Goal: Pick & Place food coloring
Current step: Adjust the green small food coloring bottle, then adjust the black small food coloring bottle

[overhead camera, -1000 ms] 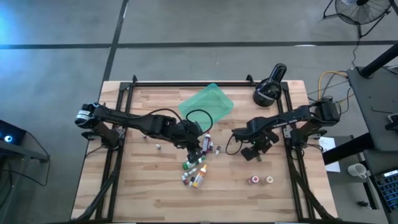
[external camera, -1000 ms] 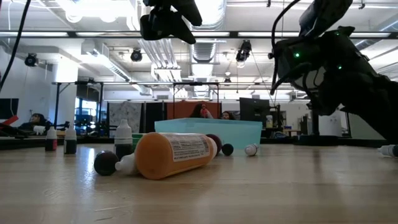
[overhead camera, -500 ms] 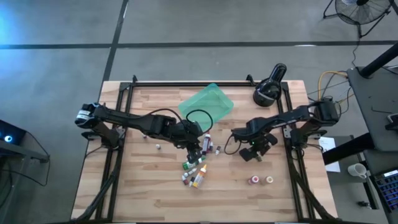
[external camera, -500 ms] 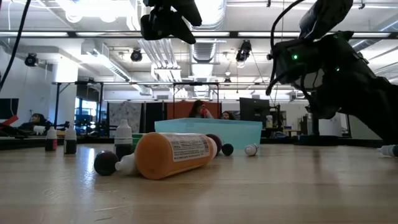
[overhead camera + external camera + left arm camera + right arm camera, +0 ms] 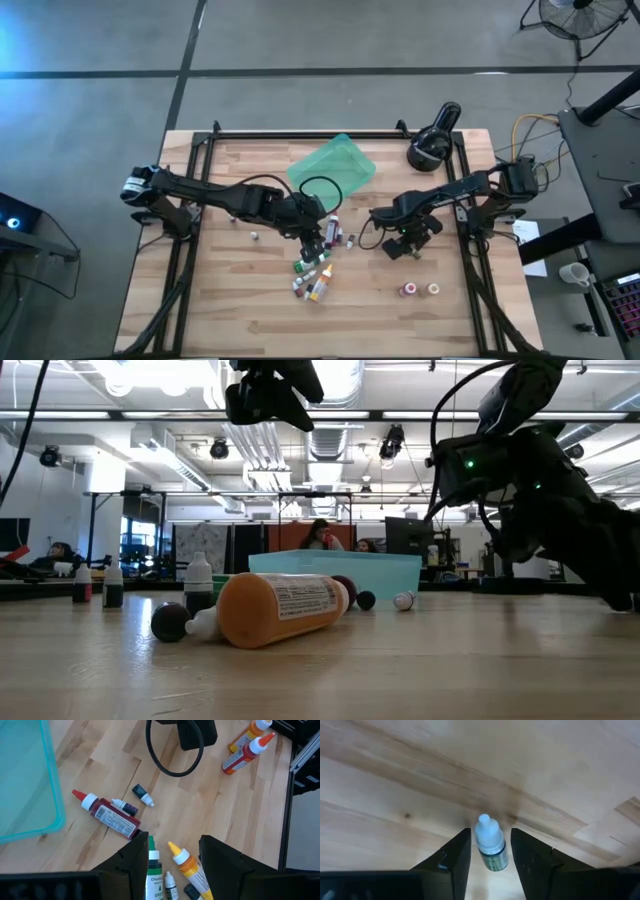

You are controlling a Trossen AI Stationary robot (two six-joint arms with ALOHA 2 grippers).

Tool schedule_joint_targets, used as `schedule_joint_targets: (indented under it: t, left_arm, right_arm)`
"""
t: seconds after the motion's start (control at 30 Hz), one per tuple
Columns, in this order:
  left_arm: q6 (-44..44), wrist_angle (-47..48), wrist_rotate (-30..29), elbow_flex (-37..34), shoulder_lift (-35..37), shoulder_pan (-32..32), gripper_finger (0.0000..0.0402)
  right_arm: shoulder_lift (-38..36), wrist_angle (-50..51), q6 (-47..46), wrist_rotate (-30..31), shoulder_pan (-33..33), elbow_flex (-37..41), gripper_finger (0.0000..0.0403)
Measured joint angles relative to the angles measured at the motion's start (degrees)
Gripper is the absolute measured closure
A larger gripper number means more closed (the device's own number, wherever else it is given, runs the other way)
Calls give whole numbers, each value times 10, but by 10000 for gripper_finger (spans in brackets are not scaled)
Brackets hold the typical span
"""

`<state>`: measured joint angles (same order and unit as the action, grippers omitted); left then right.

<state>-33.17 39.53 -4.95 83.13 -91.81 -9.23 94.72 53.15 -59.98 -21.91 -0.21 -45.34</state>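
Bottles of food coloring (image 5: 318, 268), white-capped, lie in a loose cluster on the wooden table (image 5: 220, 310) just in front of the teal tray (image 5: 335, 165); from the left wrist view I count a red bottle (image 5: 111, 816) on its side near the tray's corner, a small dark one (image 5: 142, 795) beside it, a green bottle (image 5: 153, 871) and an orange bottle (image 5: 190, 869) lying side by side. Two more (image 5: 419, 289) stand apart toward the right front of the table. Left gripper (image 5: 312, 243) hangs over the cluster, its fingers (image 5: 132, 862) apart, with the green and orange bottles showing in the gap between them; I see nothing held. Right gripper (image 5: 403, 246) sits low over the table right of centre; in my right wrist view its fingers (image 5: 459, 852) stand on either side of a small green bottle with a white cap (image 5: 490, 841), narrow gaps showing on both sides, so I cannot tell whether they are clamped on it. In the low view the orange bottle (image 5: 275, 608) lies nearest, the tray (image 5: 335, 572) behind it. Black round lamp-like device (image 5: 432, 140) rests at the table's far right corner
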Motion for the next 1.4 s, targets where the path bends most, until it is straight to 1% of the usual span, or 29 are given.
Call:
schedule_joint_targets:
  t: [0.17,0.27,0.47,0.73,0.97,1.07,1.2,1.27,1.4]
  left_arm:
    - [0,0,0,0,0,0,255]
    - [-1,0,0,0,0,0,255]
    - [-1,0,0,0,0,0,255]
    - [-1,0,0,0,0,0,255]
    - [3,0,0,0,0,0,255]
    - [4,0,0,0,0,0,255]
    - [4,2,0,0,0,0,255]
    - [4,8,0,0,0,0,255]
    - [5,21,0,0,0,0,255]
  right_arm:
    - [0,-1,6,13,0,0,278]
    - [0,-2,30,24,1,0,286]
    - [0,2,53,24,1,0,306]
    - [0,3,60,22,1,0,340]
    - [-2,2,60,20,0,0,342]
    - [-9,-2,48,55,1,-7,342]
    - [-34,-12,12,171,19,-26,342]
    - [-44,-20,-7,211,32,-33,340]
    - [-68,-91,-24,267,56,-31,342]
